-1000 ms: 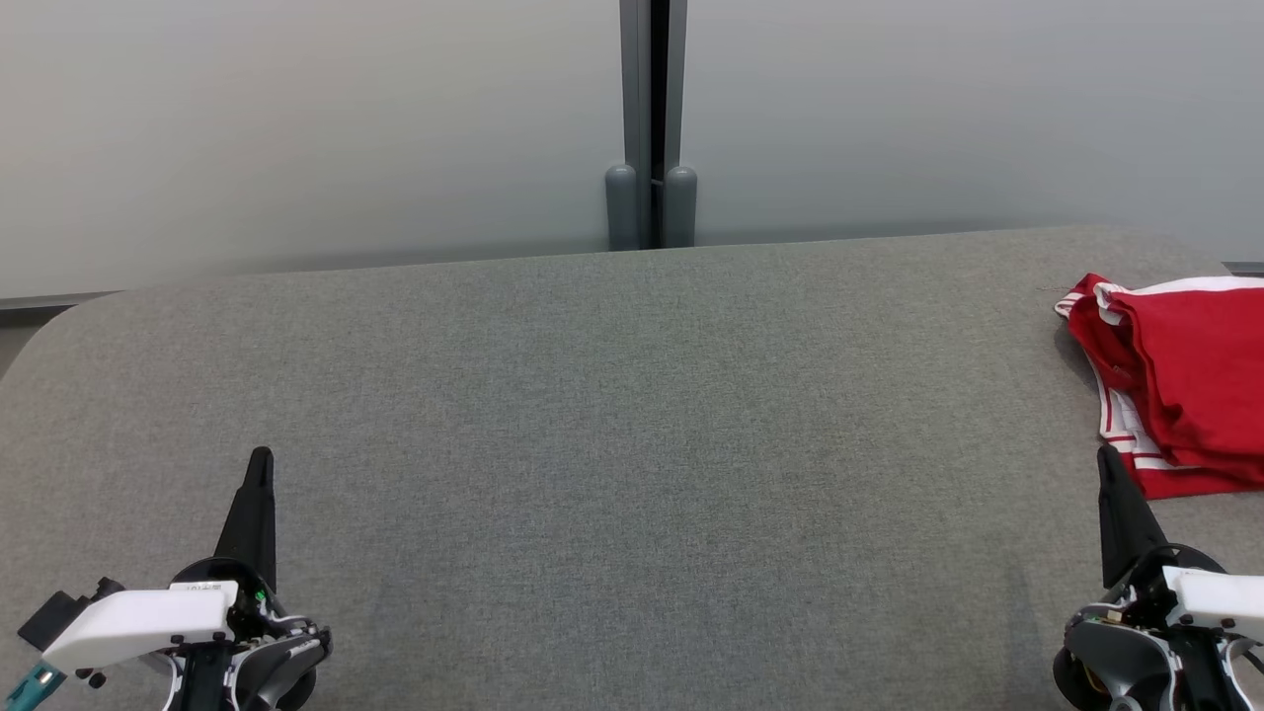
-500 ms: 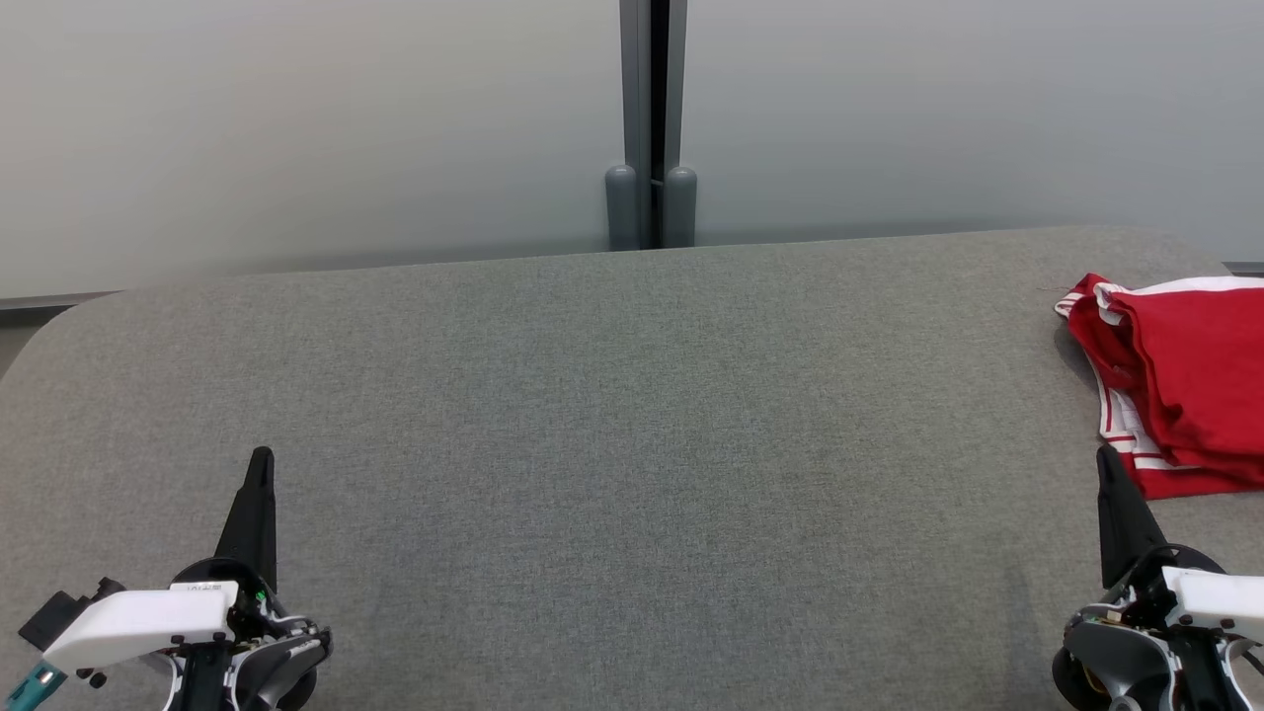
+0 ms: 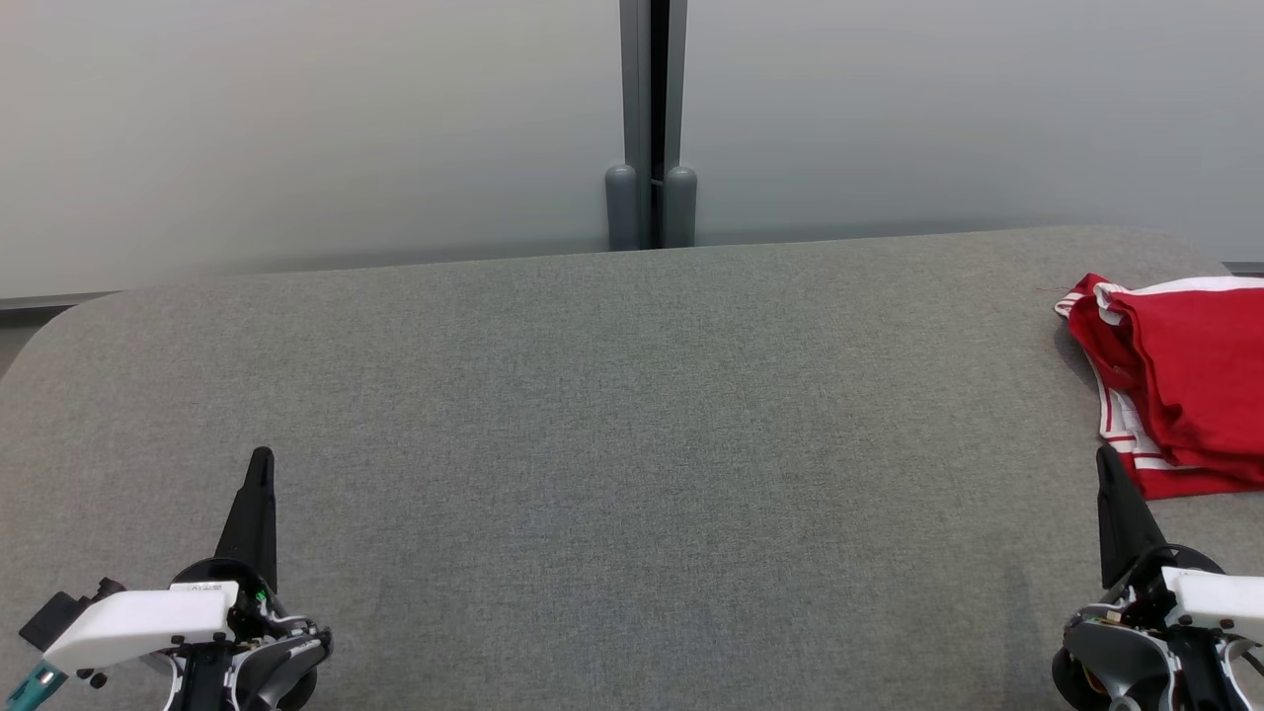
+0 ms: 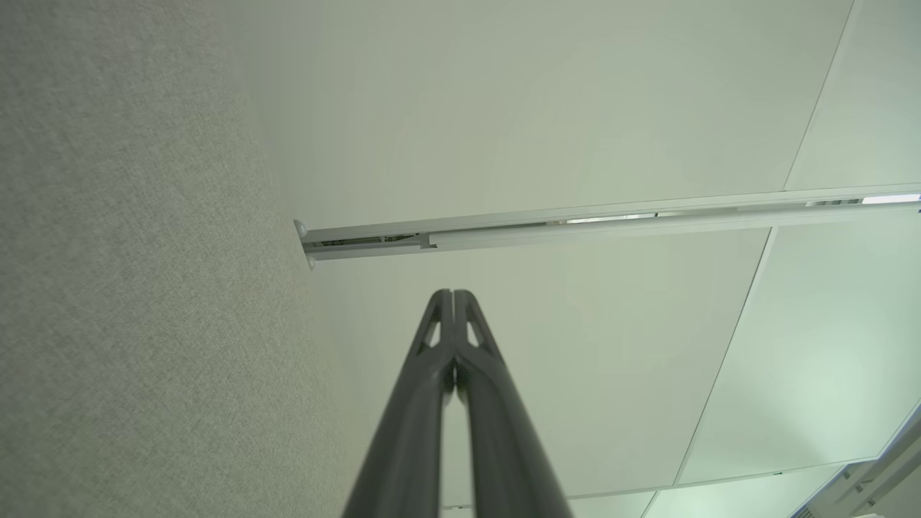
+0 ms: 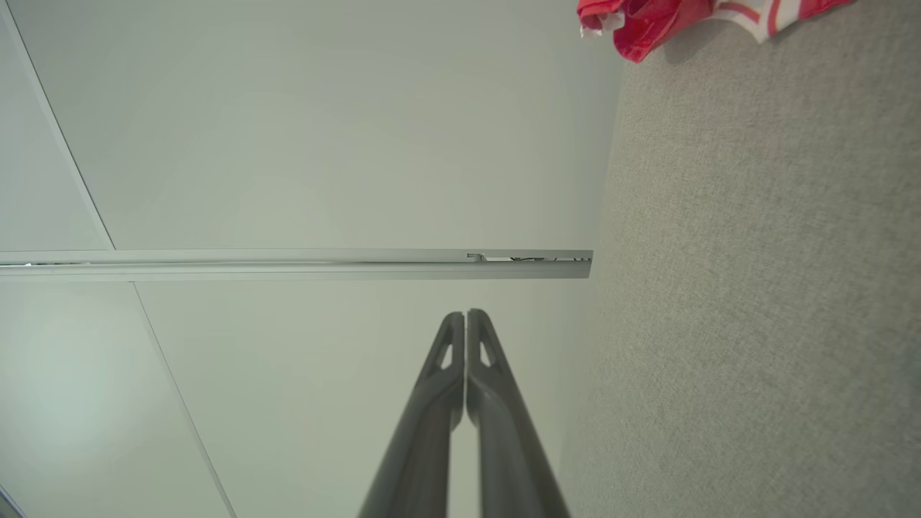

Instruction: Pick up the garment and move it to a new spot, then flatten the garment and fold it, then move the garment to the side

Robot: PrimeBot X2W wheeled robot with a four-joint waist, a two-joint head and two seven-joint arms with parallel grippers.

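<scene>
Grey felt table w/ pale wall panels, dark post btwn.

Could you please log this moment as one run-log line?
left end effector: shut, empty | right end effector: shut, empty | garment: red, lying far right on table, ungrasped

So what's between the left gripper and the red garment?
Bare grey table, seen in the head view; the left gripper is at the near left, the garment at the right edge.
</scene>
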